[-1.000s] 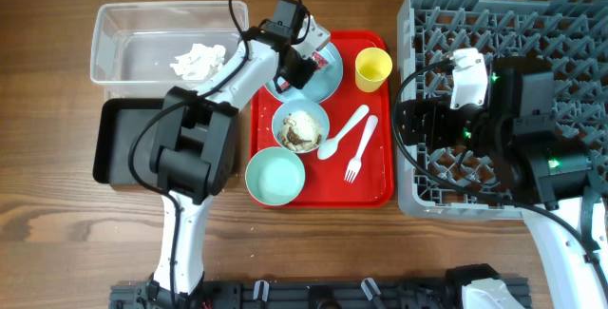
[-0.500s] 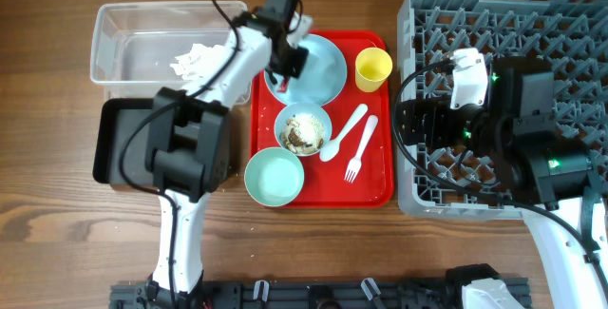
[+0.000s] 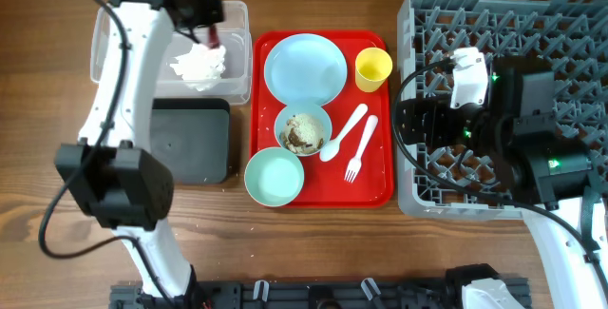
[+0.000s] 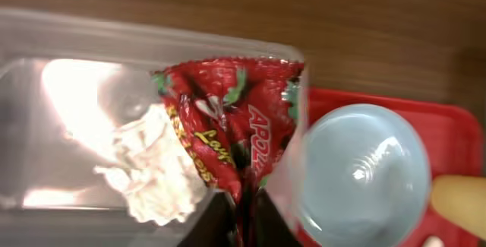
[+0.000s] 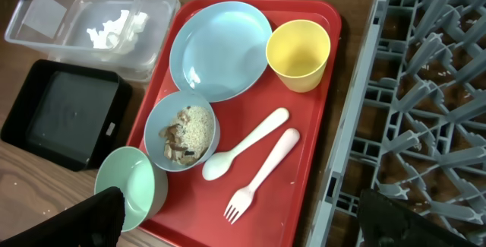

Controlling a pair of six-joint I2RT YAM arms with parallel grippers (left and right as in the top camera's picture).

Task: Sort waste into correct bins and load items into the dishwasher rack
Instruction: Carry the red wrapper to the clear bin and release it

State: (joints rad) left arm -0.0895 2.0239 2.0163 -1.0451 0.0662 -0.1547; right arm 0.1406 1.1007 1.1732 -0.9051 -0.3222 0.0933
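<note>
My left gripper [image 3: 207,16] is shut on the red shiny snack wrapper [image 3: 211,36] and holds it over the right end of the clear tub [image 3: 123,19]. In the left wrist view the wrapper [image 4: 228,118] hangs from the fingers [image 4: 237,210] beside the crumpled white napkin [image 4: 152,171], which lies in the tub [image 3: 199,62]. The black tray [image 3: 190,143] sits in front of the tub. The plate [image 3: 304,67], yellow cup [image 3: 372,68], bowl with food scraps [image 3: 302,130], empty mint bowl [image 3: 275,176], spoon [image 3: 342,133] and fork [image 3: 359,149] are on the red tray. My right gripper [image 5: 243,228] is open and empty over the left edge of the grey rack [image 3: 503,24].
The red serving tray [image 3: 380,190] lies between the bins and the rack. The right arm's body and cable cover the rack's middle. Bare wooden table runs along the front edge.
My left gripper has lifted the red wrapper off the plate and carried it left, over the clear tub. The right arm has not moved.
</note>
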